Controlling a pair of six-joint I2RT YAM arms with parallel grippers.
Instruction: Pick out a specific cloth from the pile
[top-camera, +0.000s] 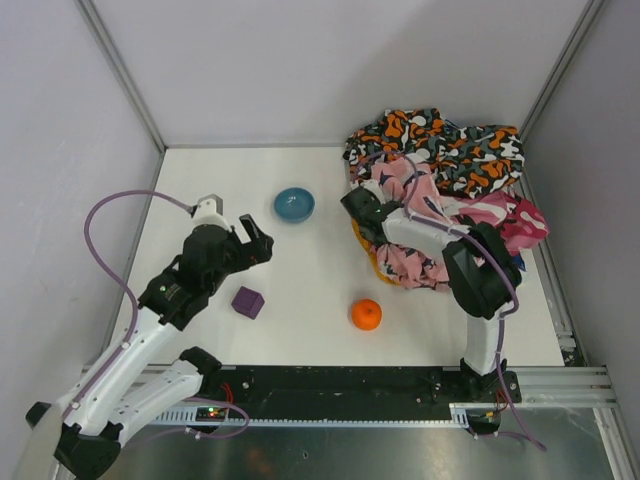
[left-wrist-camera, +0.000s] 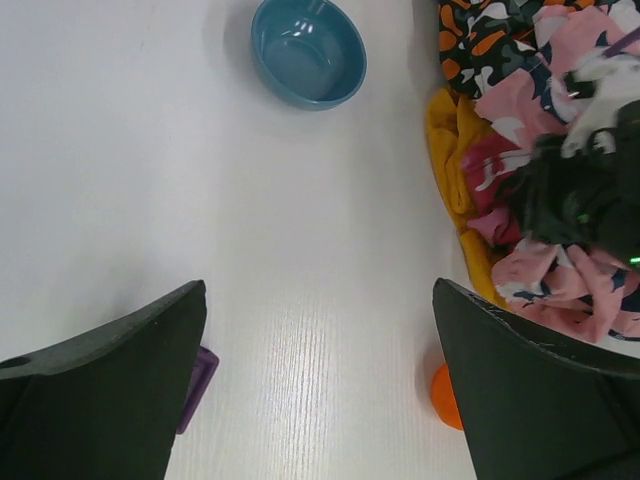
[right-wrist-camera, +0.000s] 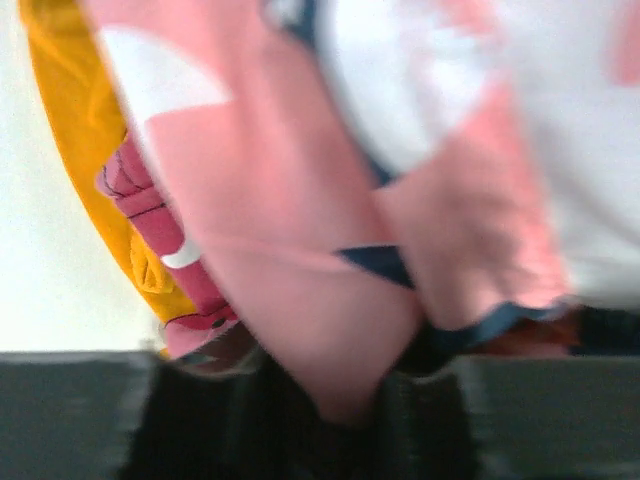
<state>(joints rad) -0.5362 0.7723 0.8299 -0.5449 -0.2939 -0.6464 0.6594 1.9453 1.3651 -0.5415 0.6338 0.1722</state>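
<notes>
Two sets of jaws are mine, and they stand very differently. My right jaws sit buried in the left flank of the pile (top-camera: 450, 160), at the right of the overhead frame. My right wrist view is blurred, and the pink floral cloth (right-wrist-camera: 300, 200) hangs down across my dark fingers (right-wrist-camera: 80, 410). I cannot tell whether they are apart, together or clamped on fabric. What fills the space in front of them is floral print, not the piece I want.

The cloth (right-wrist-camera: 60, 120), plain mustard, shows there only as a strip down the left edge of the frame. It lies left of my right jaws and is partly covered by floral folds. In the left wrist view it (left-wrist-camera: 448, 150) runs top to bottom along the pile's left margin, at the right of the frame, so its visible long axis follows that edge.

My left jaws are wide apart and hold nothing, with their fingers (left-wrist-camera: 110, 390) framing bare desk (top-camera: 300, 270). They are well apart from the pile, with the blue bowl (top-camera: 294, 204) above, the purple cube (top-camera: 248, 301) below and the orange ball (top-camera: 366, 314) lower centre.

My right arm is plainly the nearer. I judge that the grasp depends on shifting toward that mustard edge and biting across it. Closing where I am risks lifting floral cloth instead.
</notes>
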